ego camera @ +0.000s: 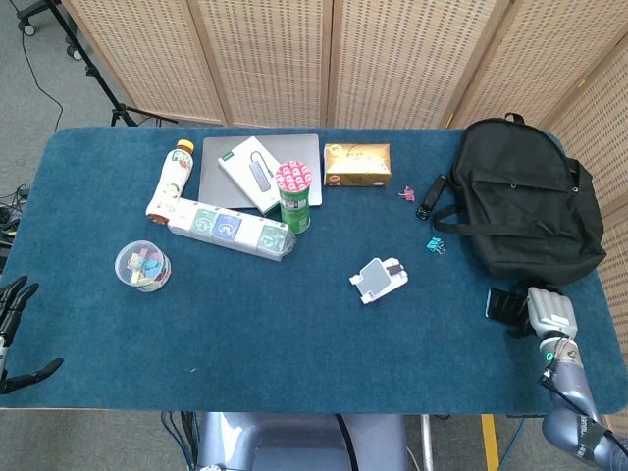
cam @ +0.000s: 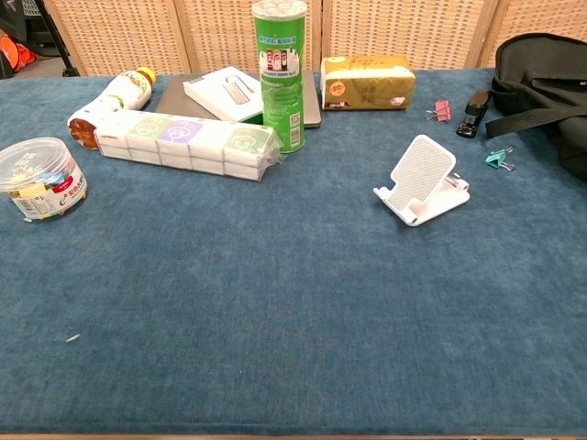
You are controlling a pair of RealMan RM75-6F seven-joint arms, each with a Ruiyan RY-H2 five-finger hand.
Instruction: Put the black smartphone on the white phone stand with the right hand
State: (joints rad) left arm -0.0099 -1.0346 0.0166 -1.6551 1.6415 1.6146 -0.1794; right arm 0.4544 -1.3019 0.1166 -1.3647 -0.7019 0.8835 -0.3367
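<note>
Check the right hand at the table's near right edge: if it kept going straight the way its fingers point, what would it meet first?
The right hand points up-table, fingers at the black smartphone. Straight on, it would likely meet the black backpack first, though depth is unclear from the head view.

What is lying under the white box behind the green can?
A grey laptop lies closed under the white box, which rests on its lid. The box and the green can cover part of the lid, so anything there is hidden.
</note>
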